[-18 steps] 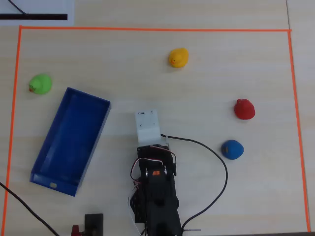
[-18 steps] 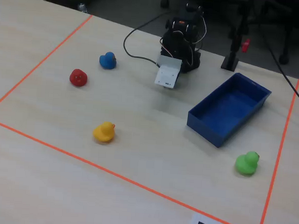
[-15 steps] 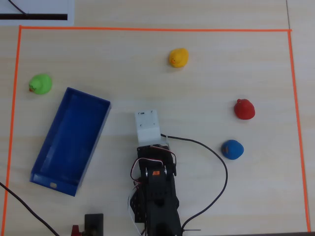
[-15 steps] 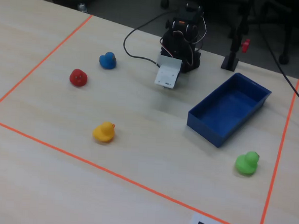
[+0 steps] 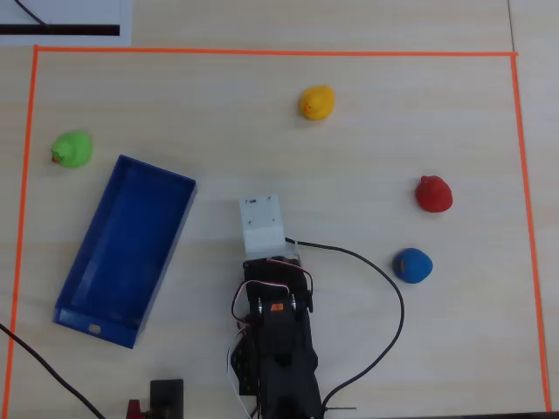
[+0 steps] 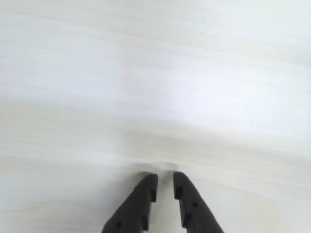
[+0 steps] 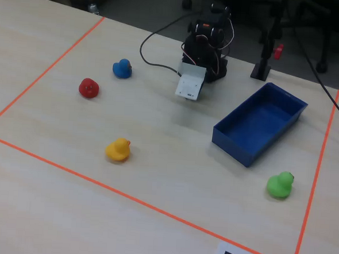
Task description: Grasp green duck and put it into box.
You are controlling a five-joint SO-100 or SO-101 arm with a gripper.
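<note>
In the overhead view the green duck [image 5: 72,149] sits at about ten o'clock on the desk [image 5: 367,122], just inside the orange tape border [image 5: 262,52] and a little beyond the far short end of the box [image 5: 127,248]. The box lies slantwise, its long axis running from seven o'clock up toward one o'clock, and it is empty, so the task looks not yet begun. Duck and box are near each other but apart, which should make the carry short once the toy is held.

The arm [image 5: 278,349] is folded low at six o'clock, the usual parked pose, with its white wrist housing [image 5: 262,225] pointing toward twelve. In the wrist view the gripper [image 6: 165,184] enters from the bottom edge, its two black fingers nearly together with only a thin slit between them and nothing held; only bare, blurred desk shows ahead of it.

A yellow duck [image 5: 317,103] at twelve o'clock, a red duck [image 5: 434,194] at three and a blue duck [image 5: 412,264] at four are spread well apart, probably as distractors to test colour choice.

A white sheet with a black bar [image 5: 61,30] lies at the far left corner; no writing on it or elsewhere can be read
</note>
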